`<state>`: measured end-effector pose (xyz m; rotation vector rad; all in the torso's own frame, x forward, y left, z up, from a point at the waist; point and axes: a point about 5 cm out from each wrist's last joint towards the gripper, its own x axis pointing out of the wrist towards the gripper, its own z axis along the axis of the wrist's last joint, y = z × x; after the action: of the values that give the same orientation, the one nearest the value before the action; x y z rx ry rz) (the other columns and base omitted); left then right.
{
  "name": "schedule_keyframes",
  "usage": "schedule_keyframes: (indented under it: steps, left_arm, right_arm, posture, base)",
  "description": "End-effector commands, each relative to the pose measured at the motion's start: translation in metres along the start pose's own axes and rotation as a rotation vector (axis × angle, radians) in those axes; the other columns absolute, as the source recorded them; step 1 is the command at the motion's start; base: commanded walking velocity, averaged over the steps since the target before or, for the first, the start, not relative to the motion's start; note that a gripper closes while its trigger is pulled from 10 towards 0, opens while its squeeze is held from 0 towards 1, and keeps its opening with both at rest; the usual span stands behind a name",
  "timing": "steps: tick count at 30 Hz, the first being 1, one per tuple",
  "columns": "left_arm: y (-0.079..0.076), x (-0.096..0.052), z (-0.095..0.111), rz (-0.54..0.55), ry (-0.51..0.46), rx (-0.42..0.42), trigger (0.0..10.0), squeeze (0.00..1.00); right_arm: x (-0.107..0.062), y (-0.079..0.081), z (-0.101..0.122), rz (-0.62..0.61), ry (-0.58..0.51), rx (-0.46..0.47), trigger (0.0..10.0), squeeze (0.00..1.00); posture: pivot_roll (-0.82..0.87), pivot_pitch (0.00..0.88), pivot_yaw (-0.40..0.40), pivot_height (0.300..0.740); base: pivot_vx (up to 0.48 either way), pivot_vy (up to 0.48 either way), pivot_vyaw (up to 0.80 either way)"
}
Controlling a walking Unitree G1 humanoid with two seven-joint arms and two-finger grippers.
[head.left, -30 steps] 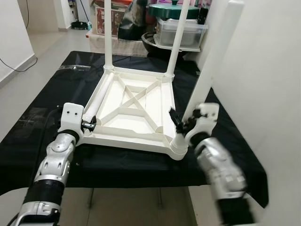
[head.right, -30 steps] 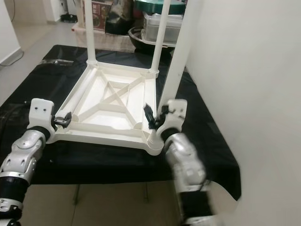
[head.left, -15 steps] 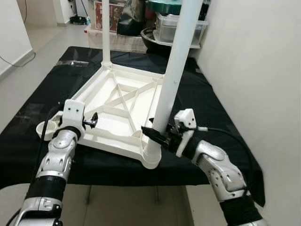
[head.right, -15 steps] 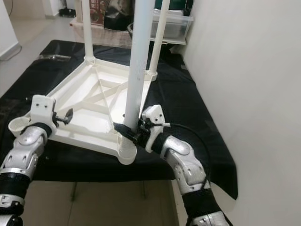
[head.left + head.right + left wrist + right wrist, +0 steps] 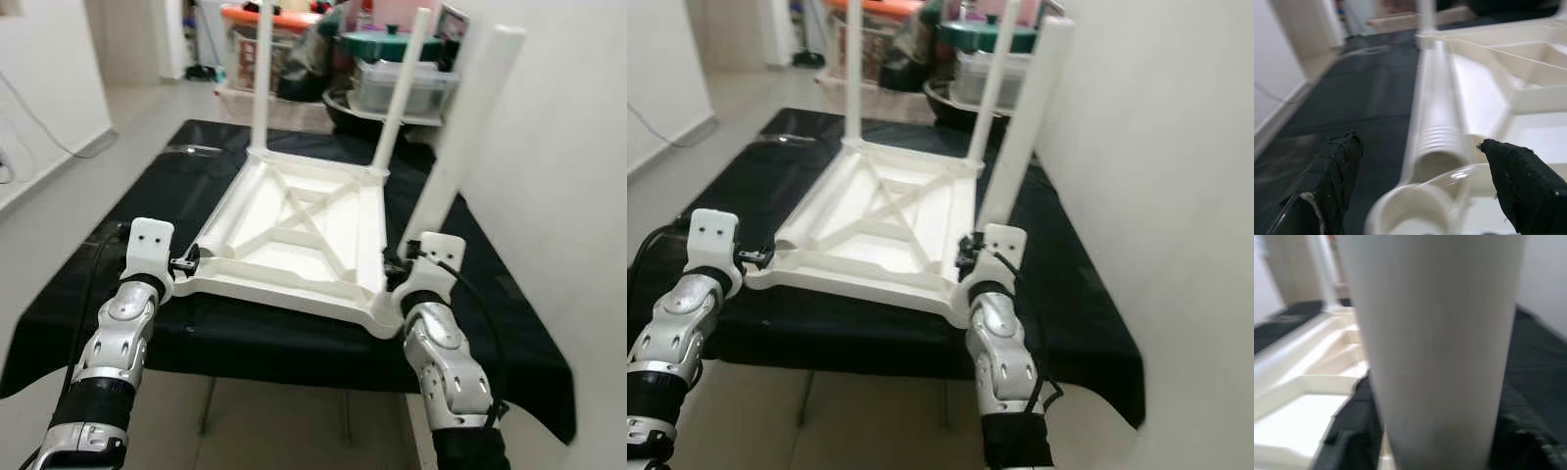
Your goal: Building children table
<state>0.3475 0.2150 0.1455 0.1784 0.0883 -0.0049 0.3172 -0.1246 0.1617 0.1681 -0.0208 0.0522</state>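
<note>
Left eye view: white tabletop (image 5: 294,230) lying upside down on a black cloth (image 5: 118,245), two legs (image 5: 260,78) standing at the far corners. Third leg (image 5: 460,127) upright at the near right corner, right gripper (image 5: 400,277) pressed against its base. Left gripper (image 5: 186,262) sitting at the near left corner socket, a loose leg (image 5: 217,217) lying along the left edge inside the frame.

Right eye view: same layout; third leg leaning slightly away from plumb, so worth squaring before any pushing or twisting.

Left wrist view: fingers (image 5: 1334,164) spread apart, either side of the loose leg's ribbed end (image 5: 1437,142) and the empty corner socket (image 5: 1410,215); not clamped on anything.

Right wrist view: leg (image 5: 1435,347) close up between dark fingers (image 5: 1356,431) on both sides; looks clamped on it, blurred though.

Best done by bracing the tabletop with the left gripper, keeping the right grip low, driving the leg straight down into its socket.
</note>
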Motion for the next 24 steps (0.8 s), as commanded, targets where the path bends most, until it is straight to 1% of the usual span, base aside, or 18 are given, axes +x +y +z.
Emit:
schedule_keyframes:
  steps: [1,3,4,6,7,9,10,11,12,14,17,18,19,20,21,22,23,24]
  left_arm:
    - [-0.006,0.001,-0.001,-0.022,0.002,0.013,10.0,0.0]
    - [-0.006,0.0,0.0,-0.024,0.0,0.012,10.0,0.0]
    - [-0.005,-0.001,-0.002,-0.022,0.002,0.011,10.0,0.0]
    - [-0.005,-0.001,-0.003,-0.019,0.004,0.011,10.0,0.0]
    - [-0.005,-0.001,-0.003,-0.019,0.005,0.009,10.0,0.0]
    - [-0.005,-0.002,-0.003,-0.022,0.004,0.008,10.0,0.0]
    - [-0.005,-0.002,-0.003,-0.022,0.004,0.008,10.0,0.0]
    - [-0.005,-0.002,-0.003,-0.022,0.004,0.008,10.0,0.0]
    - [-0.005,-0.002,-0.003,-0.022,0.004,0.008,10.0,0.0]
    - [-0.007,-0.001,-0.003,-0.024,0.004,0.007,10.0,0.0]
    - [-0.008,0.0,-0.002,-0.026,0.001,0.005,10.0,0.0]
    - [-0.008,-0.001,-0.001,-0.026,-0.003,0.004,10.0,0.0]
    - [-0.008,-0.001,-0.001,-0.026,-0.003,0.004,10.0,0.0]
    - [-0.006,-0.002,-0.002,-0.02,-0.004,0.006,10.0,0.0]
    - [-0.006,-0.002,-0.002,-0.02,-0.004,0.006,10.0,0.0]
    - [-0.003,-0.004,-0.003,-0.01,0.0,0.008,10.0,0.0]
    - [-0.003,-0.004,-0.003,-0.01,0.0,0.008,10.0,0.0]
    - [-0.002,-0.005,-0.004,-0.005,0.003,0.009,10.0,0.0]
  right_arm:
    - [-0.001,0.005,0.0,0.045,-0.005,0.008,10.0,1.0]
    - [0.002,0.008,0.006,0.087,-0.033,0.01,10.0,1.0]
    - [0.006,0.011,0.01,0.144,-0.026,-0.011,10.0,0.0]
    - [0.009,0.012,0.013,0.18,-0.018,-0.024,10.0,0.0]
    - [0.008,0.016,0.02,0.316,-0.015,0.021,10.0,0.0]
    - [-0.008,0.03,0.037,0.663,-0.033,0.1,10.0,0.0]
    - [-0.008,0.03,0.037,0.663,-0.033,0.1,10.0,0.0]
    - [-0.018,0.034,0.041,0.808,-0.036,0.123,10.0,0.0]
    - [-0.018,0.034,0.041,0.808,-0.036,0.123,10.0,0.0]
    - [-0.022,0.032,0.029,0.935,0.003,-0.007,10.0,0.0]
    - [-0.021,0.032,0.018,0.982,0.045,-0.056,10.0,0.0]
    - [-0.019,0.033,0.006,1.001,0.092,-0.097,3.6,0.0]
    - [-0.019,0.033,0.006,1.001,0.092,-0.097,3.6,0.0]
    - [-0.013,0.035,-0.001,0.967,0.113,-0.115,0.0,0.0]
    - [-0.013,0.035,-0.001,0.967,0.113,-0.115,0.0,0.0]
    - [-0.002,0.034,-0.009,0.859,0.157,-0.111,0.0,0.0]
    - [-0.002,0.034,-0.009,0.859,0.157,-0.111,0.0,0.0]
    - [0.01,0.03,-0.015,0.706,0.195,-0.106,0.0,0.0]
  posture:
    - [0.12,0.0,-0.092,0.74]
    - [0.12,0.0,-0.096,0.74]
    - [0.12,0.0,-0.097,0.74]
    - [0.12,0.0,-0.097,0.74]
    - [0.12,0.0,-0.1,0.74]
    - [0.12,0.0,-0.1,0.74]
    - [0.12,0.0,-0.1,0.74]
    - [0.12,0.0,-0.1,0.74]
    - [0.12,0.0,-0.1,0.74]
    - [0.12,0.0,-0.103,0.74]
    - [0.14,0.0,-0.114,0.74]
    - [0.15,0.0,-0.121,0.74]
    - [0.15,0.0,-0.121,0.74]
    - [0.15,0.0,-0.125,0.74]
    - [0.15,0.0,-0.125,0.74]
    - [0.15,0.0,-0.126,0.74]
    - [0.15,0.0,-0.126,0.74]
    - [0.15,0.0,-0.126,0.74]
  base:
    - [0.0,0.0,0.0]
    - [0.0,0.0,0.0]
    - [0.0,0.0,0.0]
    - [0.0,0.0,0.0]
    - [0.0,0.0,0.0]
    - [0.0,0.0,0.0]
    - [0.0,0.0,0.0]
    - [0.0,0.0,0.0]
    - [0.0,0.0,0.0]
    - [0.0,0.0,0.0]
    - [0.0,0.0,0.0]
    - [0.0,0.0,0.0]
    - [0.0,0.0,0.0]
    - [0.0,0.0,0.0]
    - [0.0,0.0,0.0]
    - [0.0,0.0,0.0]
    - [0.0,0.0,0.0]
    - [0.0,0.0,0.0]
